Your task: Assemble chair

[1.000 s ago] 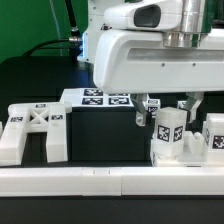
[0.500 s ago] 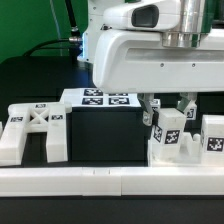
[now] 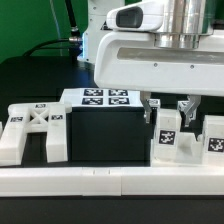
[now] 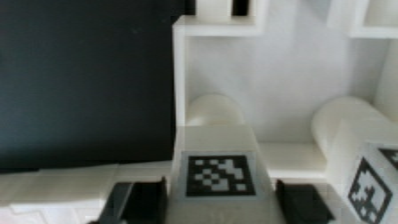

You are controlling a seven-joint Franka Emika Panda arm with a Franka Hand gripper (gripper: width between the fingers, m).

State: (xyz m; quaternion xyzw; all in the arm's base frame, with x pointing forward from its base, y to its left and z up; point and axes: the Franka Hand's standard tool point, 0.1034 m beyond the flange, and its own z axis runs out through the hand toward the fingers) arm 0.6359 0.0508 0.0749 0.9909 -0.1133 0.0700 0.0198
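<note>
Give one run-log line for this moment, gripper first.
gripper: shut on tagged chair piece | X-braced frame: apart, untouched | stage: grasp

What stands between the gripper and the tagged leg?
Nothing visible. The gripper straddles the leg, fingers seemingly against its sides. Another white piece stands close on the exterior view's right, outside the fingers.

Exterior view low, level, near — wrist view close overhead — both share chair piece [image 3: 168, 128].
</note>
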